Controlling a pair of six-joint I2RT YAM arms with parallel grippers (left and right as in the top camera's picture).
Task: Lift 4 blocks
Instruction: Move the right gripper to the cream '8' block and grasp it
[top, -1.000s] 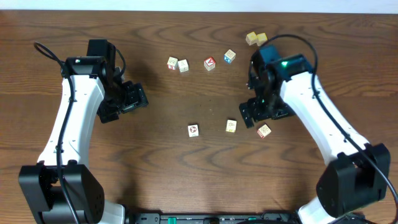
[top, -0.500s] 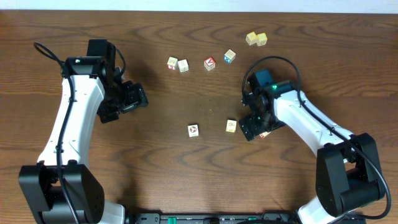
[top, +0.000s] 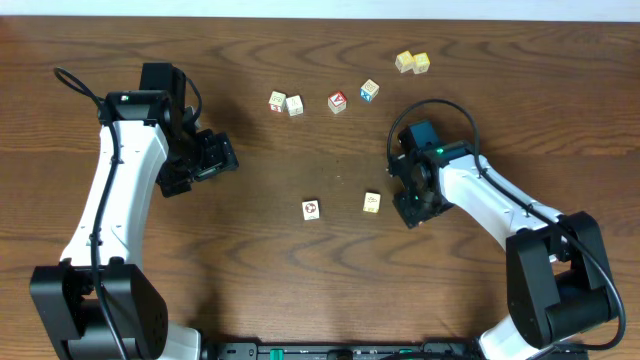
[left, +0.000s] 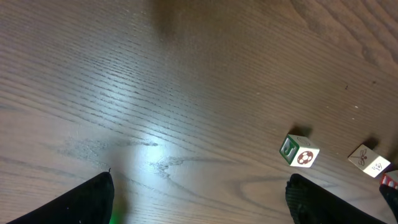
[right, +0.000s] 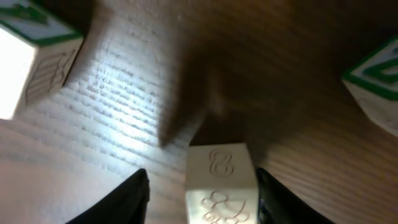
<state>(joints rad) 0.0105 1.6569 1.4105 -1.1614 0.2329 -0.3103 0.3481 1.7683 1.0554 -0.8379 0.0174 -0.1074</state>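
From overhead the right gripper (top: 413, 206) hides the block (right: 221, 183) between its jaws.

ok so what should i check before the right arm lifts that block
1. cream block sits between the right gripper's jaws: ok
2. both jaws touching it: not ok, a gap shows on one side
3. green-edged block and second green-edged block clear of the jaws: ok
4. cream block off the table: not ok, it rests on the wood
5. left gripper open and empty: ok
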